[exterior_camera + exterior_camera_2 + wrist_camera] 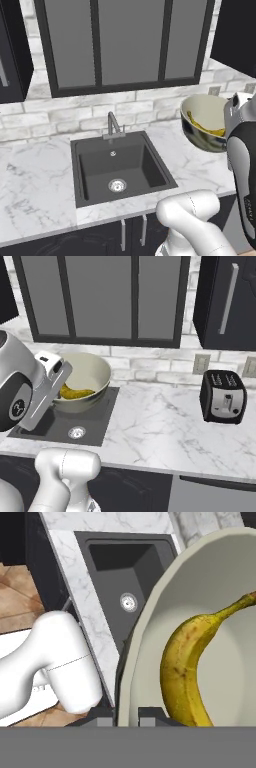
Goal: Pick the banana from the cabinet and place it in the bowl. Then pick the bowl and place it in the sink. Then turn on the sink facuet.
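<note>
Glossy white arm [192,220] — dark joints

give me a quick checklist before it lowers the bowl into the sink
1. Banana in the bowl: ok, it lies on the cream inside.
2. Gripper on the bowl: ok, its fingertips straddle the rim, one on each side of the wall.
3. Bowl level: not ok, it is tilted in the left base view, opening toward the camera.
4. Bowl over the sink: cannot tell; the two base views disagree on where it hangs.
5. Sink basin free: ok, just the round drain shows on its floor.
6. Sink faucet out of the path: ok, it stands at the back edge.
</note>
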Available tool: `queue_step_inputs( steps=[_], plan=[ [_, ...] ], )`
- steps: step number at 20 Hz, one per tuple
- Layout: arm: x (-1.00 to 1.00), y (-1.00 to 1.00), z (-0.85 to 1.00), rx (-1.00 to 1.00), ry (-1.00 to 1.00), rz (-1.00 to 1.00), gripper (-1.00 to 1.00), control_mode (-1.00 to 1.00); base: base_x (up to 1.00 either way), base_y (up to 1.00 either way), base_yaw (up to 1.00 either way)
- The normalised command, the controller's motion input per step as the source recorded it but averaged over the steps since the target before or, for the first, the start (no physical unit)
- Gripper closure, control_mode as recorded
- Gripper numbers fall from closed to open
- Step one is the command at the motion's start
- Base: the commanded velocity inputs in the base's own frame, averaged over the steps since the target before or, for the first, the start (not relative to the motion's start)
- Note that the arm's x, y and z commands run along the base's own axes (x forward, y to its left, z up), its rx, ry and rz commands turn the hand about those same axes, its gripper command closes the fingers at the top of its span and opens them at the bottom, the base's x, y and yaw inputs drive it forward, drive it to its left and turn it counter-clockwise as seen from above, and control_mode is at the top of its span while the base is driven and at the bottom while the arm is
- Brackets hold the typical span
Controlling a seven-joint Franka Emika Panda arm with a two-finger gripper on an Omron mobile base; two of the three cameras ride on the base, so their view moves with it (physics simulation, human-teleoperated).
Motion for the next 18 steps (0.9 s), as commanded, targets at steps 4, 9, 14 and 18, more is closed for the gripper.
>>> queue_step_inputs(
  steps=[4, 9, 14, 18],
  plan=[
    [0.01, 0.00, -0.03, 0.00, 0.00, 0.02, 1.00, -1.00, 0.10, 0.00, 0.00],
    [0.39, 0.07, -0.41, 0.00, 0.14, 0.34, 1.00, -1.00, 0.00, 0.00, 0.00],
    [0.53, 0.21, -0.76, 0.00, 0.19, 0.50, 1.00, -1.00, 0.00, 0.00, 0.00],
    [0.53, 0.27, -0.78, -0.07, 0.08, 0.46, 1.00, -1.00, 0.00, 0.00, 0.00]
  ],
)
